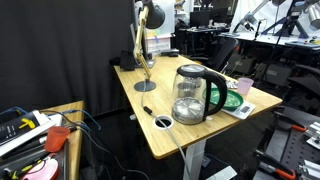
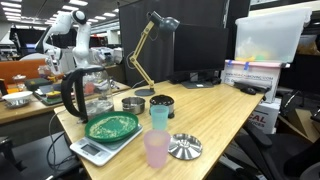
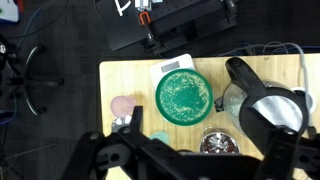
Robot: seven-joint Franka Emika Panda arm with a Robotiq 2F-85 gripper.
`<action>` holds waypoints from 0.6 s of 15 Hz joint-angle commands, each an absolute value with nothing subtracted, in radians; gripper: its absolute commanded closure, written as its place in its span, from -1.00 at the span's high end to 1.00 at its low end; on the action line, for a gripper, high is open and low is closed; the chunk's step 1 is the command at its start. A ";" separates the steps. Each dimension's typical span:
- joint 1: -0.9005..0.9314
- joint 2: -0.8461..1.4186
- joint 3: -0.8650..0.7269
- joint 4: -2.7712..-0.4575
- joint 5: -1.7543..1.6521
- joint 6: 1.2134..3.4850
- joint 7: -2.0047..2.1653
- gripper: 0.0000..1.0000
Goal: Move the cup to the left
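The light teal cup (image 2: pixel 159 115) stands upright near the table's front edge, just behind the pink cup (image 2: pixel 157 148). In the wrist view the teal cup (image 3: pixel 160 137) peeks out just above my gripper's dark body, right of the pink cup (image 3: pixel 122 105). My gripper (image 3: pixel 185 162) hangs high above the table, its fingers spread wide and empty, touching nothing. The white arm (image 2: pixel 65 35) shows behind the kettle.
A glass kettle (image 2: pixel 75 95) with a black handle stands beside a green plate (image 2: pixel 110 127) on a white scale (image 2: pixel 88 152). A metal disc (image 2: pixel 185 147), a steel bowl, a dark bowl (image 2: pixel 133 103) and a desk lamp (image 2: pixel 150 45) are also on the wooden table (image 2: pixel 215 115).
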State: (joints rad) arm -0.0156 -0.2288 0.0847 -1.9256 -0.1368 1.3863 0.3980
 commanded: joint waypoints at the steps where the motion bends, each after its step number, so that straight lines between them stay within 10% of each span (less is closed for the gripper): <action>1: -0.019 -0.227 0.067 -1.934 -0.137 1.384 0.406 1.00; 9: -0.016 -0.229 0.074 -1.940 -0.137 1.385 0.437 1.00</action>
State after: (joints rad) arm -0.0189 -0.2296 0.0765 -1.9424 -0.1365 1.3863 0.4369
